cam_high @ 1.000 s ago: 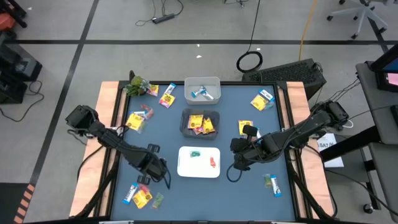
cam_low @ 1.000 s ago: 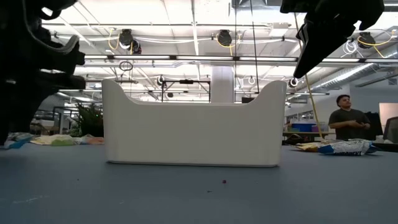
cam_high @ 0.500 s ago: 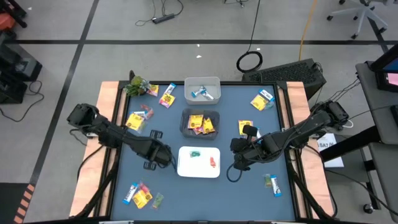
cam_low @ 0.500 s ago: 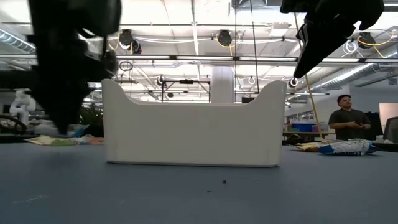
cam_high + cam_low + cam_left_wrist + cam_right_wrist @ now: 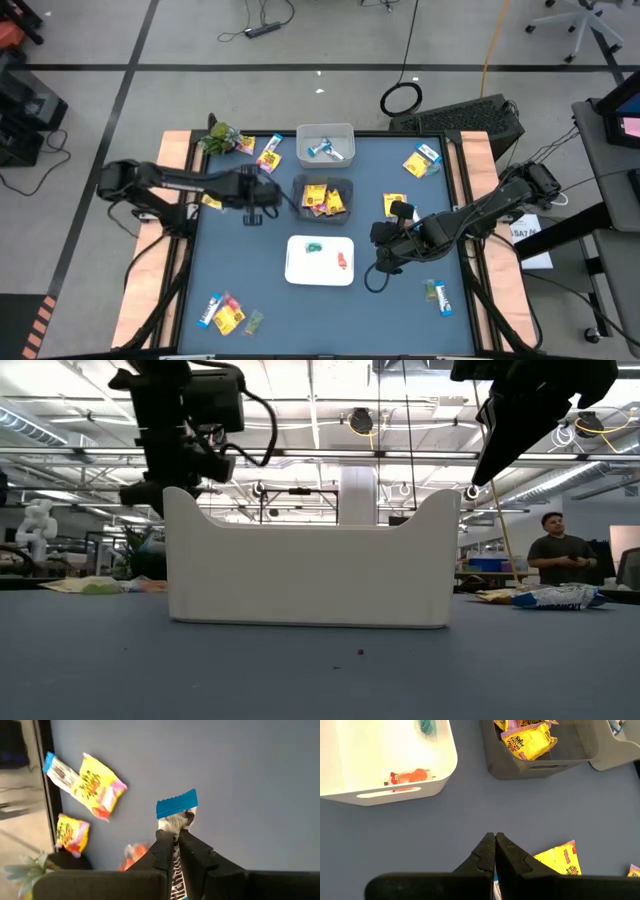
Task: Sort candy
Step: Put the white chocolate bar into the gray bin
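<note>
My left gripper [image 5: 262, 191] hangs above the table just left of the dark grey bin [image 5: 322, 198] of yellow packets, shut on a blue-and-white candy bar [image 5: 176, 805]. Beyond that bin, the light grey bin [image 5: 325, 143] holds blue-and-white bars. The white tray [image 5: 320, 261] holds a green and a red piece. My right gripper [image 5: 385, 256] waits shut, above the table right of the tray. Loose candy lies near the left edge [image 5: 228, 313], at the far right [image 5: 420, 162] and near right [image 5: 437, 295]. My left gripper pinches the blue-and-white bar between its two fingers, which lie along it. The bar's blue crimped end [image 5: 177, 803] sticks out past the fingertips [image 5: 167, 840], and its printed body [image 5: 175, 870] runs back between them. The bar is lifted clear of the table.
A green leafy plant [image 5: 222, 137] sits at the far left corner. Yellow packets [image 5: 97, 790] and an orange piece [image 5: 132, 852] lie below my left gripper. Wooden rails [image 5: 172, 160] border the blue mat. A person [image 5: 560, 555] stands in the room behind.
My left gripper has risen from beside the near-left candy pile and swung toward the table's far edge, ending left of the dark grey bin, about level with the white tray's rim in the low view. My right arm has kept still.
</note>
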Action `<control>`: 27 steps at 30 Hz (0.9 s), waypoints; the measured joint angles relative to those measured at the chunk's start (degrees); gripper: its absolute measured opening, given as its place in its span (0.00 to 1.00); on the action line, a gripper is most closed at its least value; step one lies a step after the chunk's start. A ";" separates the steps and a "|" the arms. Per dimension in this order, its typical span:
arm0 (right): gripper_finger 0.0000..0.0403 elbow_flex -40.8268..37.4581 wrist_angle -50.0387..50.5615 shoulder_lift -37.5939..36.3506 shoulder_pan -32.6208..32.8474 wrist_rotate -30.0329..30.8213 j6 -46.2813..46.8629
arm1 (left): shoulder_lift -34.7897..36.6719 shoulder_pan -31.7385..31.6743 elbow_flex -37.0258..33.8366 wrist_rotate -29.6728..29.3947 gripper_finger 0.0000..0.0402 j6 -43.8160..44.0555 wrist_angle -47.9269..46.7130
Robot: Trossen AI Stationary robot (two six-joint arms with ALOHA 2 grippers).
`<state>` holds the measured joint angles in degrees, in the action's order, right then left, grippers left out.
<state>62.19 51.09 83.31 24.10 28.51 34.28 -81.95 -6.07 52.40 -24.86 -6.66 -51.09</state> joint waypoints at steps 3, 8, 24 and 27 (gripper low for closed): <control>0.00 0.00 -0.02 0.00 0.02 0.00 -0.35 | 1.65 -2.09 0.04 0.88 0.07 -2.84 2.57; 0.00 0.00 -0.02 0.00 0.00 0.02 -0.47 | 2.30 -5.85 1.68 1.14 0.07 -6.36 9.15; 0.00 0.00 -0.13 0.00 0.00 0.04 -0.90 | -7.48 -22.78 19.99 13.44 0.01 -19.20 31.06; 0.00 0.00 -0.19 0.00 0.00 0.05 -0.64 | -13.28 -24.54 24.63 16.68 0.01 -19.37 30.92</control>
<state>62.19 50.90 83.31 24.10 28.56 33.64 -95.24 -30.60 77.04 -8.19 -26.03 -20.17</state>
